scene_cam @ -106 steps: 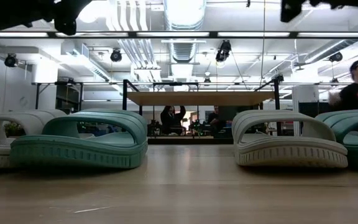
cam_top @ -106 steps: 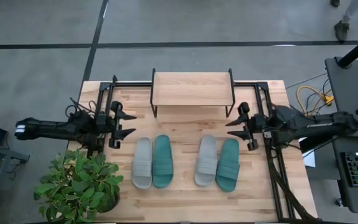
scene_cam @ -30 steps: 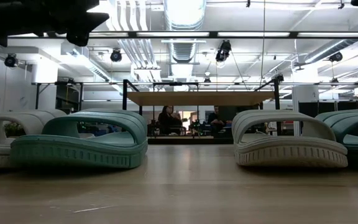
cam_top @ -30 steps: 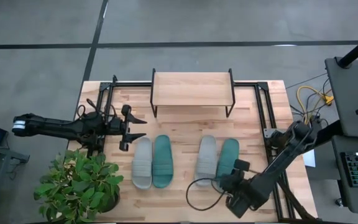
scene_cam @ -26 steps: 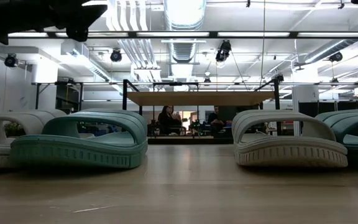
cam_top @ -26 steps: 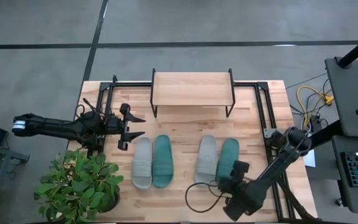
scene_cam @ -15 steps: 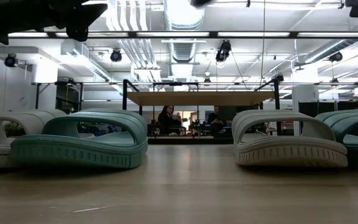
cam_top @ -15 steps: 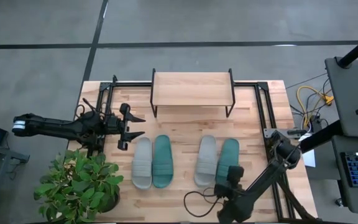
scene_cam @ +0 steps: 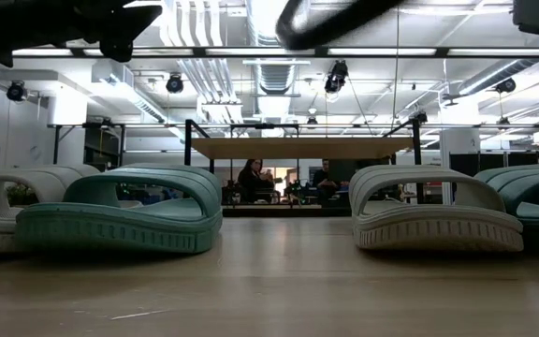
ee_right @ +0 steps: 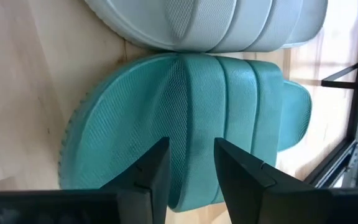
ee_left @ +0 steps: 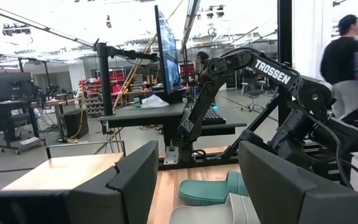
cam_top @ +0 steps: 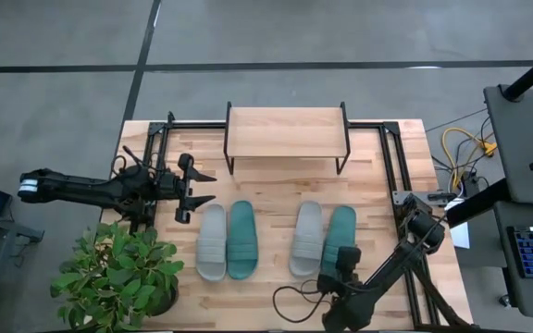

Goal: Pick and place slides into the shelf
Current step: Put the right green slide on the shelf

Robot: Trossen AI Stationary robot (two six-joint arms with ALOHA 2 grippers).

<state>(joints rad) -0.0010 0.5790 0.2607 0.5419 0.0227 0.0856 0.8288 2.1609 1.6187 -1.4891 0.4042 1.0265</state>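
A wooden table [cam_top: 276,185] carries the shelf [cam_top: 285,132] at its far edge; four slides [cam_top: 276,239] lie in a row mid-table. The right gripper [ee_right: 189,163] has swung down over the near end of the rightmost teal slide [ee_right: 191,118], jaws parted, narrowing, grasping nothing. The left gripper [cam_top: 198,188] waits released by the left edge. The arm reads "TROSSEN" [ee_left: 277,70].

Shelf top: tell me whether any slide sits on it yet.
No. In the high view the shelf plank is bare; all four slides lie on the table in front of it.
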